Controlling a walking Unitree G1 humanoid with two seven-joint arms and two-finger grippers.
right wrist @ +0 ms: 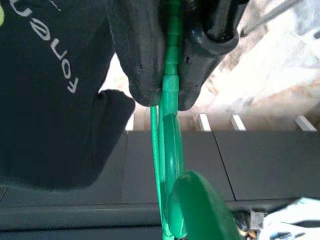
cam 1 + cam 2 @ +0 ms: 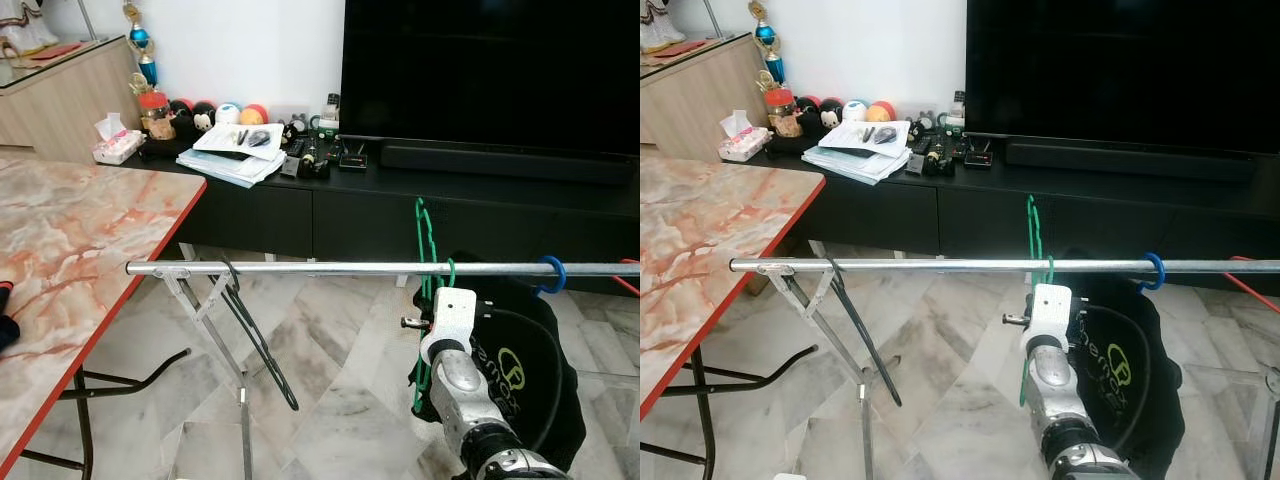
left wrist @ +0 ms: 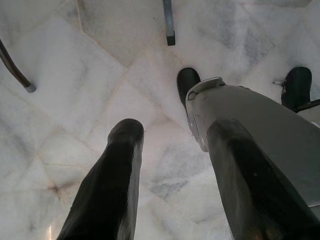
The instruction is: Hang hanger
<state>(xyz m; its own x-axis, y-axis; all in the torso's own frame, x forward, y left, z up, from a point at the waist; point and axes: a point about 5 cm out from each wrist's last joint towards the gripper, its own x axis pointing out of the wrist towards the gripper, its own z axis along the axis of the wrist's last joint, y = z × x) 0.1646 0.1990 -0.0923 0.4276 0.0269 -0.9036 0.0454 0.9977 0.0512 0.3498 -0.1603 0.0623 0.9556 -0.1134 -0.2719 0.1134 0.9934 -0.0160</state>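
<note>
Hanger (image 2: 424, 262): thin green plastic, hooked over rail (image 2: 300, 268) | right hand (image 1: 167, 97): clamped on hanger | left hand (image 3: 170, 175): wide

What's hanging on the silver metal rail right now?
On the silver metal rail: a blue hook carrying a black shirt, and a dark hanger. The right gripper holds the green plastic hanger; the rail covers its hook.

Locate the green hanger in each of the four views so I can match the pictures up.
Left eye view: green hanger right of centre, crossing the metal rail, above the right gripper.
Right eye view: same hanger at centre, against the rail, beside the black garment.
Left wrist view: not in it; floor under open jaws.
Right wrist view: hanger clamped between the jaws.
Shared landmark: the black garment.
</note>
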